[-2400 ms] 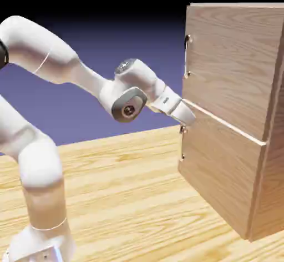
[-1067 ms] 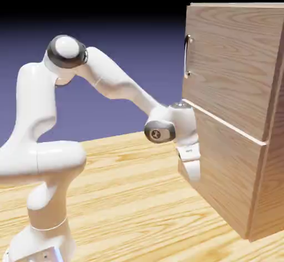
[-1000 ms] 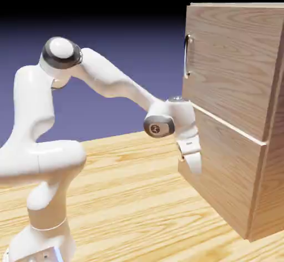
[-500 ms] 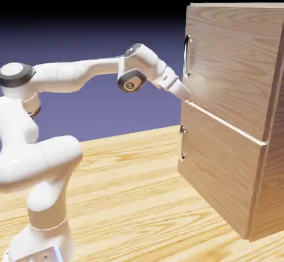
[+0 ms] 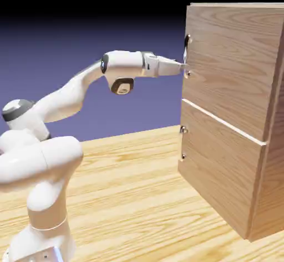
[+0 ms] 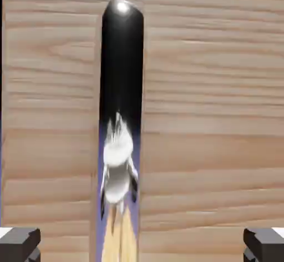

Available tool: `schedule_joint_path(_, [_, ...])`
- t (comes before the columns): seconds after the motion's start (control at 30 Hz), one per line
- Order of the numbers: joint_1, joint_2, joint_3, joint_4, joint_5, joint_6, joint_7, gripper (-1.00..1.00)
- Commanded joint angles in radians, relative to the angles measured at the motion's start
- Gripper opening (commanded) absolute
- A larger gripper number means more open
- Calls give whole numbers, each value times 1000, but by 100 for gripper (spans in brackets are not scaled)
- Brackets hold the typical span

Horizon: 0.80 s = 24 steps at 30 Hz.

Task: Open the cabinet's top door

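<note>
Since half a second ago the arm has swung up and straightened, so the gripper [image 5: 183,65] now points level at the cabinet [image 5: 238,105] instead of slanting down toward the seam between its two panels. It sits right at the handle [image 5: 187,55] of the top door [image 5: 233,61] — whether it touches yet, I cannot tell from the side.

From the hand view the dark bar [image 6: 122,116] runs upright down the middle, with the two grey fingertips [image 6: 19,243] spread wide to either side and nothing between them but the bar; the jaws stand fully open and grip nothing.

The door is shut, flush with the front. It looks like a stiff, fairly heavy wood slab that will swing rather than slide (hinges presumably on the edge away from the handle). The handle is slim, polished metal — likely slippery — so the sensible hold is around its middle, fingers closing across the bar, then a steady pull outward along the door's arc.
</note>
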Motion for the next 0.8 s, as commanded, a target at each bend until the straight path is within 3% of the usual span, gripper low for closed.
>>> schedule_joint_path(0.0, [-38, -7, 4, 35, 17, 0, -4, 0])
schedule_joint_path(0.1, [-144, -26, 15, 134, 66, 2, -15, 0])
schedule_joint_path(0.13, [-144, -26, 15, 134, 66, 2, -15, -100])
schedule_joint_path(0.47, [79, 7, -82, -192, 214, -276, -275, -100])
schedule_joint_path(0.77, [242, -8, -309, -502, 149, -643, -489, -100])
